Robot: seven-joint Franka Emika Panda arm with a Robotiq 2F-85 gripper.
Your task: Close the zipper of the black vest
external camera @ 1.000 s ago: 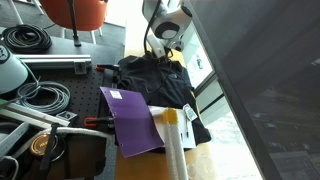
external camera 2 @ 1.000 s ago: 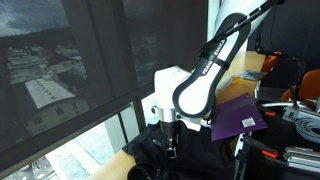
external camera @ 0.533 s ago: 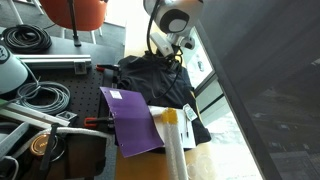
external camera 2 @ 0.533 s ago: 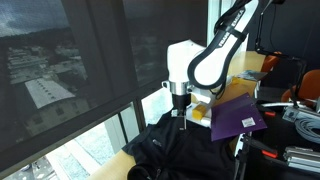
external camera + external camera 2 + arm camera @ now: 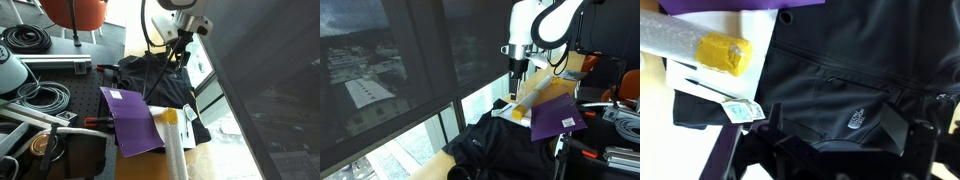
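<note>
The black vest [image 5: 160, 80] lies crumpled on the table by the window; it shows in both exterior views [image 5: 505, 145]. My gripper [image 5: 183, 52] hangs well above it, clear of the cloth [image 5: 518, 72]. In the wrist view the vest [image 5: 830, 60] fills much of the frame, with a small white logo [image 5: 857, 123] between my open gripper [image 5: 835, 122] fingers. Nothing is held. I cannot make out the zipper or how far it is done up.
A purple folder [image 5: 130, 120] lies beside the vest, with a bubble-wrapped roll [image 5: 172, 145] capped in yellow [image 5: 723, 52] next to it. Coiled cables [image 5: 30, 40] and tools crowd the left side in the first exterior view. The window glass [image 5: 410, 80] stands right beside the table's edge.
The gripper has opened wide and risen from the vest's surface to well above it. The vest lies where it was.
</note>
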